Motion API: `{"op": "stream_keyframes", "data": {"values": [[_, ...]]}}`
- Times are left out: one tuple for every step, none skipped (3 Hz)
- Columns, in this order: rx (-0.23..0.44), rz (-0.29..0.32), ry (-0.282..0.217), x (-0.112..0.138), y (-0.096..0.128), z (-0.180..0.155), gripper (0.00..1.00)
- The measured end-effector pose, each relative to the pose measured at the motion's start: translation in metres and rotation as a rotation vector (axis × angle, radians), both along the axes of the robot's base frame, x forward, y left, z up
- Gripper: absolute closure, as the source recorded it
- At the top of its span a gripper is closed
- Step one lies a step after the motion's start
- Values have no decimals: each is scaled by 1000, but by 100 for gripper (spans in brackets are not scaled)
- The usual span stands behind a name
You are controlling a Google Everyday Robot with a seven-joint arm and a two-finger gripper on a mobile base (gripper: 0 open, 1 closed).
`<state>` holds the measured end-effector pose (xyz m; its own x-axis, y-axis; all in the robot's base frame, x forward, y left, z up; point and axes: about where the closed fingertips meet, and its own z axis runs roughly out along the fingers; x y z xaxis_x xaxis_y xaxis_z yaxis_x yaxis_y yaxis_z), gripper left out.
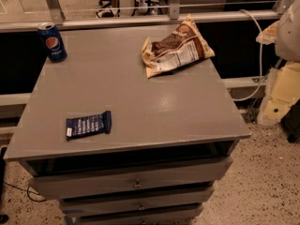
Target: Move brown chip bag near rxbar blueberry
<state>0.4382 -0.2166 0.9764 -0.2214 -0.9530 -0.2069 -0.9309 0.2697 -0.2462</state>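
Note:
The brown chip bag [177, 50] lies crinkled at the back right of the grey cabinet top [140, 102], with its white nutrition label facing up. The rxbar blueberry [88, 124] lies flat near the front left of the top, a dark navy wrapper with pale lettering. The two are far apart, on a diagonal across the top. My gripper is in view; its pale white and cream parts show at the right edge, beside the cabinet and away from both items.
A blue Pepsi can [52, 41] stands upright at the back left corner. The cabinet has drawers [136, 182] below its front edge. A metal rail [140, 18] runs behind the cabinet. A white cable [259, 55] hangs at the right.

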Motion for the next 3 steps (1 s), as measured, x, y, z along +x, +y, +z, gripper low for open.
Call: {"op": "stream_keyframes", "data": {"values": [[0, 0, 0, 0, 0, 0, 0], [21, 26, -39, 7, 4, -1, 0], [96, 84, -107, 35, 10, -13, 0]]}}
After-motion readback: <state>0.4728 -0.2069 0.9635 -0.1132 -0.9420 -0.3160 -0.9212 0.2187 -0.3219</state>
